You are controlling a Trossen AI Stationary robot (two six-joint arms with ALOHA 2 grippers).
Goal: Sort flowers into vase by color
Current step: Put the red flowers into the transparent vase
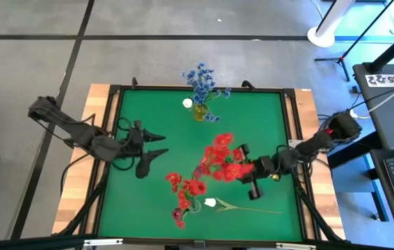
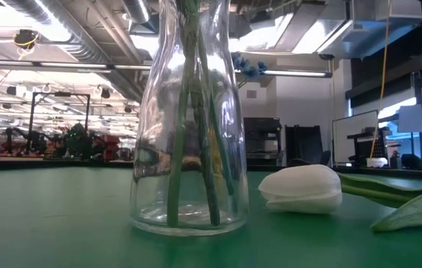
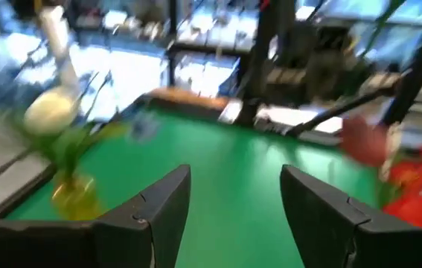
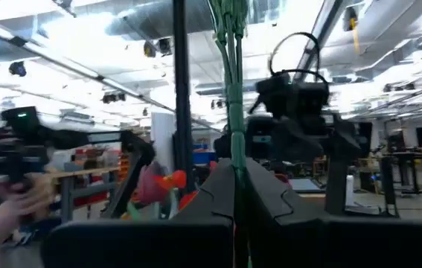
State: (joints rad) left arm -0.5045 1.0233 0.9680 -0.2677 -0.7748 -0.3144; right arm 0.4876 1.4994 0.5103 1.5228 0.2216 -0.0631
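A bunch of red flowers (image 1: 219,158) hangs over the middle of the green table, its green stems (image 4: 233,89) in my shut right gripper (image 1: 238,169). My left gripper (image 1: 156,144) stands open over the left half, touching nothing; the left wrist view looks past it (image 3: 234,205) at the yellow vase. That yellow vase (image 1: 199,111) stands at the far edge with blue flowers (image 1: 200,80) and a white bud (image 1: 187,103). A clear glass vase (image 2: 188,149) near the front holds red flowers (image 1: 186,187) by their stems. A white tulip (image 1: 210,203) lies flat on the table beside it. My right gripper pinches the red flowers' green stems (image 4: 234,167), several together, between its two fingers. The fingers come from the table's right side and slant upward. The stems run on up past the fingertips, and the blossoms are lifted clear of the table.
The table has a raised dark frame (image 1: 290,125) all around. The white tulip's stalk (image 1: 252,209) stretches toward the right edge near the front. Bare green surface lies between my left gripper and the yellow vase. Room equipment stands beyond the table.
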